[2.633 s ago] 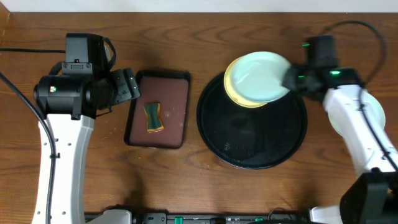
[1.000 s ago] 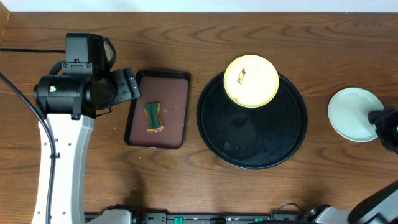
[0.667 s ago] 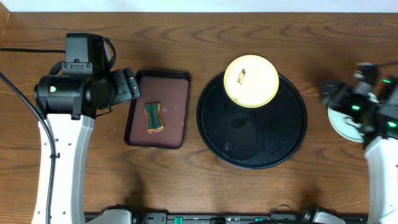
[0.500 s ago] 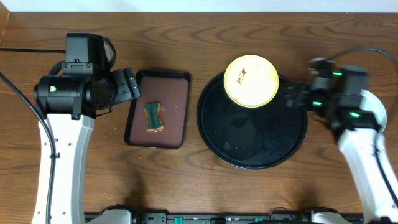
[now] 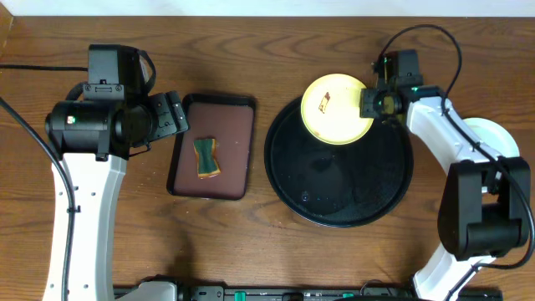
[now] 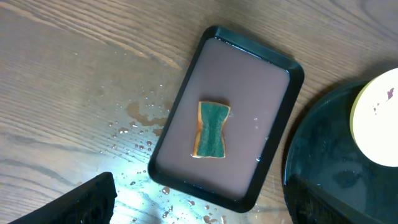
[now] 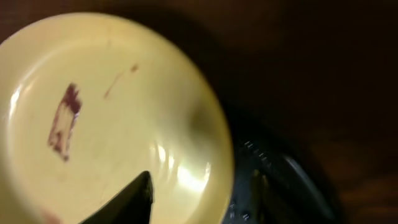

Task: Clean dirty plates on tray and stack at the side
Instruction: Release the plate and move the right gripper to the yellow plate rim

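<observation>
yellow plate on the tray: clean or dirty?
Dirty. The yellow plate shows a dark red smear on its face; it sits on the round black tray.

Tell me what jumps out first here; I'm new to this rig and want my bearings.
The pale yellow plate, marked with a dark red smear, sits at the far side of the round black tray, with the right gripper at its right rim. To the left, a green-and-yellow sponge lies in a brown rectangular tray.

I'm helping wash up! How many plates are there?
2. A yellow plate on the round black tray; a pale plate on the table, far right. Others may hide underneath.
</observation>
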You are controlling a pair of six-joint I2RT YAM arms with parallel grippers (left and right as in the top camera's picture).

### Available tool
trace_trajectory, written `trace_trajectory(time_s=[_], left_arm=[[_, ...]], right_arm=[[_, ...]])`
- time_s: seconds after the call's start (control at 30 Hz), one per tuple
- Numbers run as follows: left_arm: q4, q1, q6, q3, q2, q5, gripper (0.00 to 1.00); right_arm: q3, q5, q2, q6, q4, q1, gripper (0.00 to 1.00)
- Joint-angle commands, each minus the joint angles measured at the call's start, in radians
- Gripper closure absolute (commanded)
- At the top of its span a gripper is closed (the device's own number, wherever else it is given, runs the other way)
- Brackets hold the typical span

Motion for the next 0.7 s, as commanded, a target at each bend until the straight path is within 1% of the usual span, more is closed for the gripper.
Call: trace_trajectory(time_s=[0.0, 0.07, 0.17, 0.3, 0.4, 0.67], left_arm=[[-0.002, 0.003, 0.006, 0.016, -0.002, 0.003, 0.13], [-0.002, 0.003, 0.006, 0.016, -0.002, 0.003, 0.12], [-0.002, 0.003, 0.006, 0.016, -0.002, 0.003, 0.12], [-0.002, 0.003, 0.006, 0.016, -0.002, 0.003, 0.12], [-0.002, 0.003, 0.006, 0.016, -0.002, 0.003, 0.12], [-0.002, 0.003, 0.006, 0.016, -0.002, 0.003, 0.12]], right_arm=[[0.024, 0.036, 0.014, 0.009, -0.008, -0.013, 0.59], [0.024, 0.052, 0.033, 0.019, -0.01, -0.017, 0.64], [0.024, 0.047, 0.077, 0.03, -0.007, -0.023, 0.67], [0.024, 0.013, 0.126, 0.032, 0.005, -0.025, 0.77], [0.024, 0.013, 0.134, 0.056, -0.011, -0.025, 0.98], [0.024, 0.012, 0.047, 0.072, -0.185, -0.017, 0.99]])
